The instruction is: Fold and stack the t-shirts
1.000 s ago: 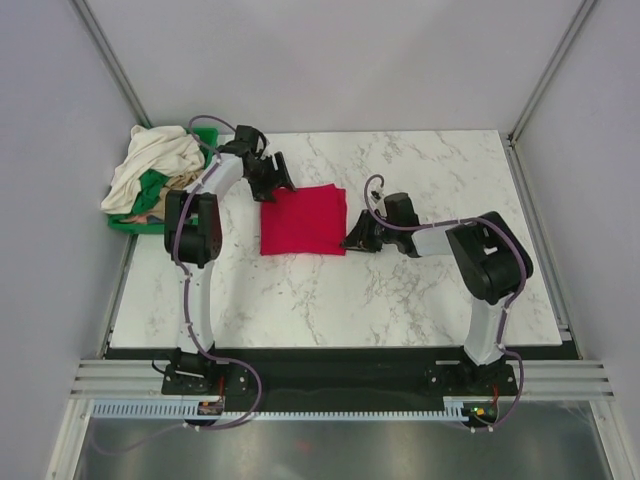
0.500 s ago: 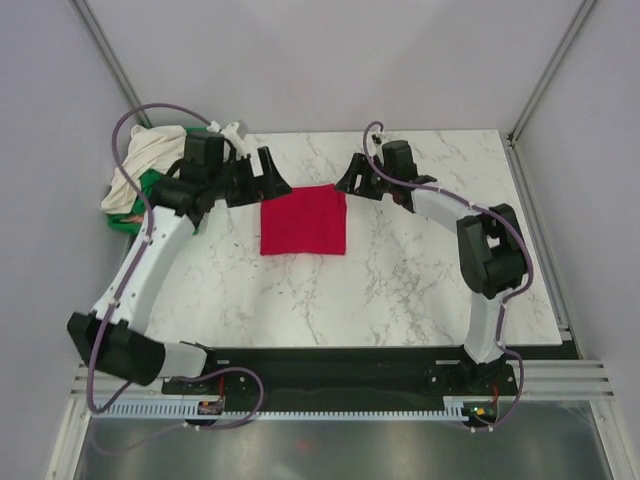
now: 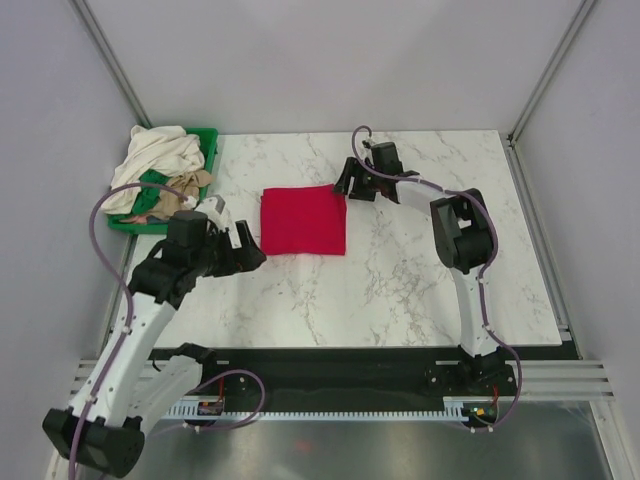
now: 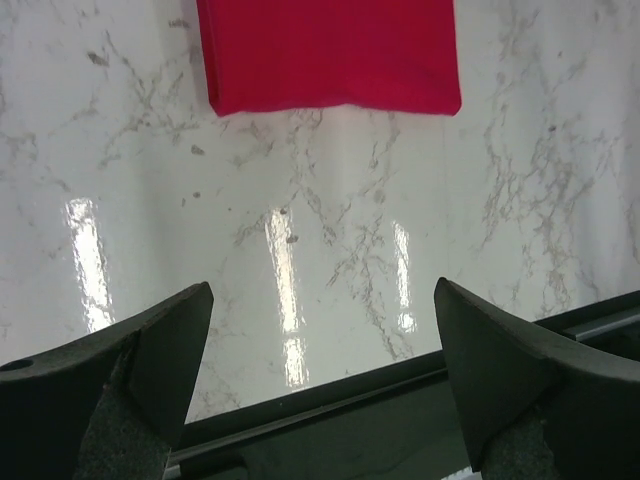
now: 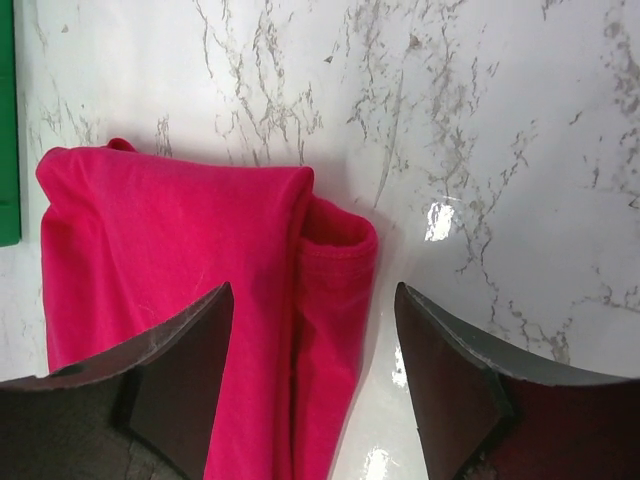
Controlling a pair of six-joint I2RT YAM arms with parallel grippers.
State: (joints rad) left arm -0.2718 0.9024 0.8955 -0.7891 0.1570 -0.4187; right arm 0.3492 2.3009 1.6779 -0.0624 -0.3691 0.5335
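Only your overhead view shows two pale t-shirts heaped in the green tray; one folded red t-shirt lies central on the bench. Left jaws and right jaws gape wide, empty.

White, grey-veined marble table fills the centre of the overhead view, and its glossy surface shows bright streaks of reflected light in the wrist views. A green plastic tray stands at 10 o'clock, by the table's far left corner; a sliver of its edge shows at 9 o'clock in the right wrist view. Plain grey walls enclose the scene at 9, 12 and 3 o'clock, with slanted metal posts at 11 and 1 o'clock. At 6 o'clock a black strip borders the table, flanked by silver rails, with a brushed metal sheet nearest the viewer.
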